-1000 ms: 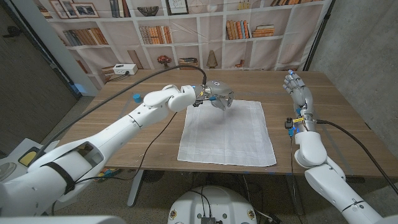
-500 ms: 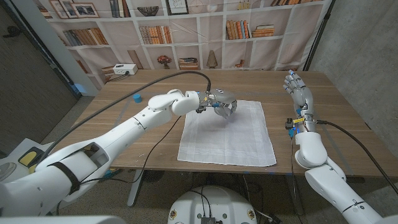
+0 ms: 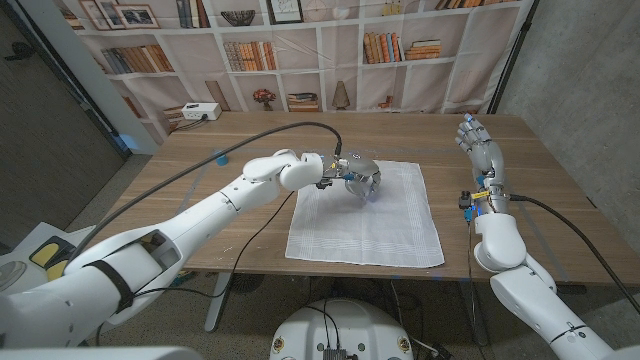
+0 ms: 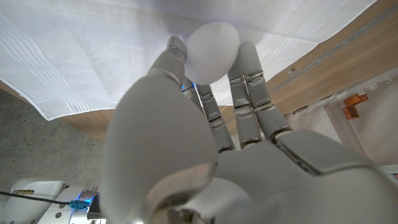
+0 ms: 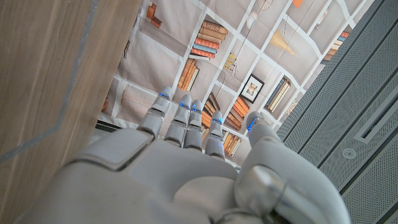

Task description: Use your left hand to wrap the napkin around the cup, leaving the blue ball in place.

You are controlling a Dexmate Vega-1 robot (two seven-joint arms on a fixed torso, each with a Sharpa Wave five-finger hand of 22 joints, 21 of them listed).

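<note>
Left hand (image 3: 358, 176) gripped a pale rounded object (image 4: 212, 43), perhaps the cup, in curled fingers, directly above the flat white napkin (image 3: 365, 220) on the desk (image 3: 520, 200).

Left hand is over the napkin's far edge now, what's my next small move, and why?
Probably lower the left hand and set what it holds down on the napkin. The napkin lies spread flat. The left wrist view shows the fingers just above the cloth gripping a pale rounded object, perhaps the cup.
</note>
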